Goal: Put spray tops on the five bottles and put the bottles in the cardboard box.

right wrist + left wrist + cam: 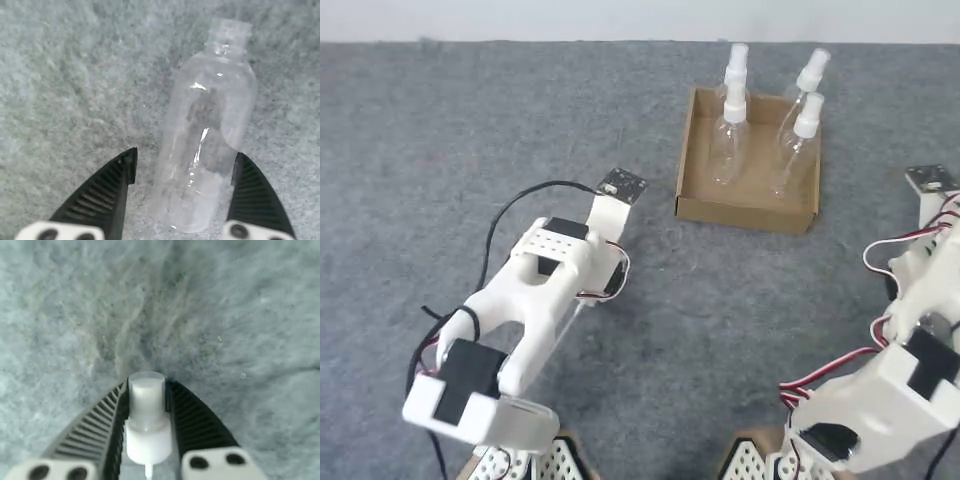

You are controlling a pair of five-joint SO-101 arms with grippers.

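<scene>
Bottle [207,135] uncapped, lying on bench [470,120] inside wide-open right gripper [185,152], neck pointing away | spray top [146,415] clamped in left gripper [146,385], head outward | four capped bottles [730,135] in cardboard box [695,150] at 1 o'clock, tops toward 12

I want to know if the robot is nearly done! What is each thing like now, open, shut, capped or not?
left tool: shut on a spray top.
spray top: held, not on any bottle.
right tool: open, a finger each side of the fifth bottle.
fifth bottle: uncapped, neck open.
four bottles: spray tops on, inside the cardboard box.
cardboard box: open at the top.
</scene>
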